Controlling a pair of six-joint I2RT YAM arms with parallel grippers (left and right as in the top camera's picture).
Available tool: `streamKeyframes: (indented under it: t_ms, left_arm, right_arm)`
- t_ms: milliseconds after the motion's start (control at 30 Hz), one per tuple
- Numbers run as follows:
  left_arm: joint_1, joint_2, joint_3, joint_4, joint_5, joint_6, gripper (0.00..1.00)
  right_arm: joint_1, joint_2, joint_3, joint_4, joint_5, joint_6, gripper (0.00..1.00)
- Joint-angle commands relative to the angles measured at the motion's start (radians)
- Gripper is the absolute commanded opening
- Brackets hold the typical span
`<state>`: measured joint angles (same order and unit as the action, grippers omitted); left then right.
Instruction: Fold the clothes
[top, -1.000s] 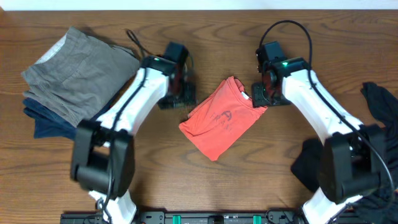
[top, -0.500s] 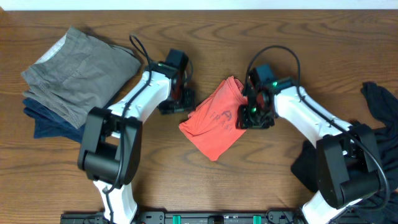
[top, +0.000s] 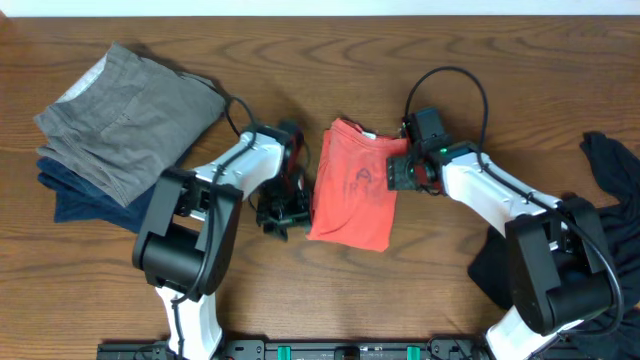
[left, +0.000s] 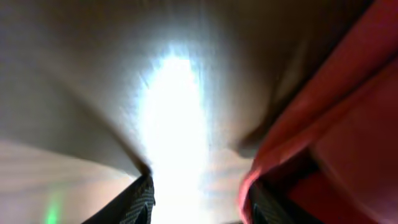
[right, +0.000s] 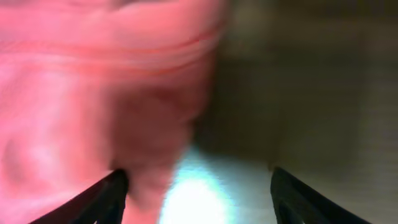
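Note:
The coral-red T-shirt (top: 352, 200) lies folded into a narrow upright rectangle at the table's middle, its navy lettering facing up. My left gripper (top: 286, 208) is open, low against the shirt's left edge. In the left wrist view the red fabric (left: 336, 124) lies against the right finger of the left gripper (left: 202, 205), and nothing is between the fingers. My right gripper (top: 397, 173) is open at the shirt's upper right edge. In the blurred right wrist view the fabric (right: 93, 81) touches the left finger of the right gripper (right: 199, 199).
A folded grey garment (top: 125, 110) lies on a navy one (top: 68, 195) at the far left. Black garments (top: 490, 268) lie at the right edge (top: 612, 165) and by the right arm's base. The table is brown wood (top: 430, 280).
The shirt has turned from a slanted lie to an upright rectangle. My left gripper has moved toward the front along its left edge. My right gripper has come down at its right edge.

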<state>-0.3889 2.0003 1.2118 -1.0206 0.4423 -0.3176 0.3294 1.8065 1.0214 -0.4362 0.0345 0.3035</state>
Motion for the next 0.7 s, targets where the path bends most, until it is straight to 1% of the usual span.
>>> streamKeyframes:
  t_ms: [0,133,200,267,333,367,433,533,600,667]
  left_arm:
    - [-0.022,0.002,-0.015,-0.035,0.018,0.005,0.5]
    - [0.003,-0.056,-0.002,-0.017,-0.005,-0.003,0.51]
    - [0.03,-0.094,0.019,0.016,-0.045,-0.006,0.55]
    - [0.061,-0.134,0.037,0.084,-0.071,-0.005,0.64]
    - [0.089,-0.171,0.038,0.187,-0.072,0.013,0.83]
    - [0.101,-0.183,0.038,0.238,-0.071,0.013,0.89]
    - [0.121,-0.195,0.038,0.343,-0.028,0.013,0.96]
    - [0.14,-0.186,0.038,0.472,0.084,0.035,0.99]
    - [0.142,-0.171,0.038,0.53,0.125,0.035,1.0]
    - [0.141,-0.149,0.038,0.576,0.167,0.035,0.98]
  right_arm:
    - [-0.052,-0.004,0.01,0.005,0.133,-0.028,0.75]
    - [-0.082,-0.006,0.01,-0.064,0.104,-0.027,0.78]
    - [-0.085,-0.006,0.01,-0.112,0.103,-0.027,0.8]
    - [-0.085,-0.006,0.01,-0.154,0.104,-0.028,0.82]
    - [-0.085,-0.005,0.01,-0.193,0.103,-0.027,0.83]
    - [-0.085,-0.005,0.01,-0.209,0.103,-0.027,0.84]
    - [-0.085,-0.005,0.01,-0.235,0.098,-0.027,0.84]
    - [-0.085,-0.005,0.005,-0.245,0.063,-0.027,0.85]
    - [-0.085,-0.005,0.001,-0.246,0.05,-0.027,0.85]
    - [-0.085,-0.005,-0.003,-0.245,0.039,-0.027,0.85]
